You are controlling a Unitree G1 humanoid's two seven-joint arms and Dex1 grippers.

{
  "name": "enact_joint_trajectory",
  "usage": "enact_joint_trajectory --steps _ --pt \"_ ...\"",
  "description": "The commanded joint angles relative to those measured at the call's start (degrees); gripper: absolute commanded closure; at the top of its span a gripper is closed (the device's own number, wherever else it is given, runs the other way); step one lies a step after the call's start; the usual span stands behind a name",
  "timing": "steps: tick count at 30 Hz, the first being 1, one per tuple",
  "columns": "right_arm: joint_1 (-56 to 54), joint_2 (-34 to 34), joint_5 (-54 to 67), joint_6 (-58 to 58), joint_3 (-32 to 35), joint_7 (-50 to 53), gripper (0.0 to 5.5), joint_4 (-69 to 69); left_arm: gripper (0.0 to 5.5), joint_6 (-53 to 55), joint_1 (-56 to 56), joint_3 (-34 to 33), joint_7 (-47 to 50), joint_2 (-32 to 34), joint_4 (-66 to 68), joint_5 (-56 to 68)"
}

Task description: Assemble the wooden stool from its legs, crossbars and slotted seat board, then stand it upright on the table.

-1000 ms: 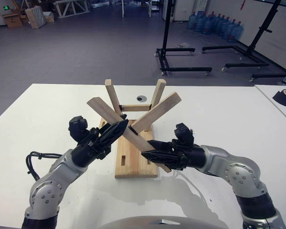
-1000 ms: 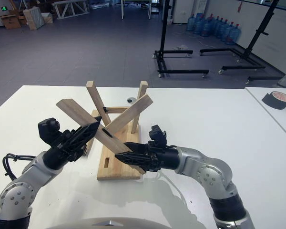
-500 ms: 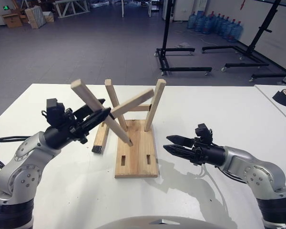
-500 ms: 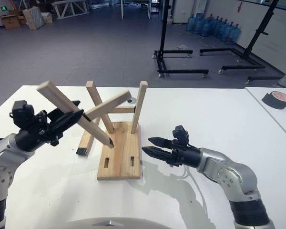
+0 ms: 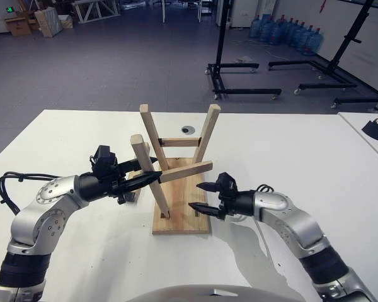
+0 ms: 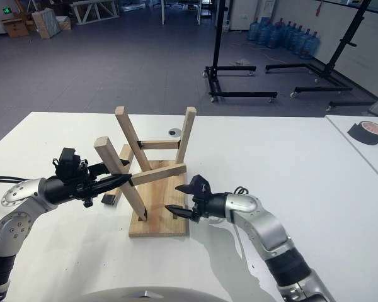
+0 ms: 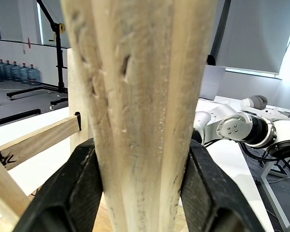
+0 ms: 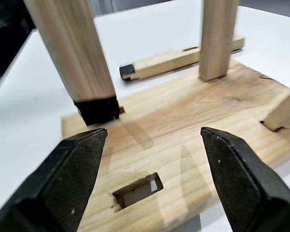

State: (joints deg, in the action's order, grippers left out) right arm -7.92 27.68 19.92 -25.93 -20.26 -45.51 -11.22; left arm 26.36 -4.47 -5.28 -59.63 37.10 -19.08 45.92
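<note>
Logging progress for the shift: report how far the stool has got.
Done: two far legs with a crossbar stand on the board. In hand: left gripper shut on a third leg, foot at the board's near end; right gripper open beside it. Left: seat it, fit the loose leg lying by the board, stand the stool upright.

pale wood seat board (image 5: 188, 220), white table (image 5: 283, 151), black gripper (image 5: 198, 197)
</note>
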Motion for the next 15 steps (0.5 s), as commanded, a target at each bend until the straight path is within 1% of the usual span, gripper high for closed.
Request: enact_joint_trajectory --steps 1,5,9,15 --pt "-2.68 0.91 -6.30 2.97 -3.73 -2.09 1.93 5.94 3.46 0.69 -2.67 -0.14 -2.45 2.13 1.80 -0.96" --pt "-1.76 0.31 -5.54 1.21 -2.90 -4.18 1.93 9.54 3.46 1.57 -6.03 0.01 -5.47 2.78 4.73 -0.40" --pt "-1.07 0.85 -6.55 0.91 -2.77 -4.79 1.93 9.87 3.46 1.19 -6.06 1.02 -8.23 3.33 7.92 -2.35" --pt "-1.41 0.89 -6.40 0.50 -2.63 -6.34 1.93 10.49 3.47 -0.28 -7.43 3.42 -10.07 0.22 11.59 -3.76"
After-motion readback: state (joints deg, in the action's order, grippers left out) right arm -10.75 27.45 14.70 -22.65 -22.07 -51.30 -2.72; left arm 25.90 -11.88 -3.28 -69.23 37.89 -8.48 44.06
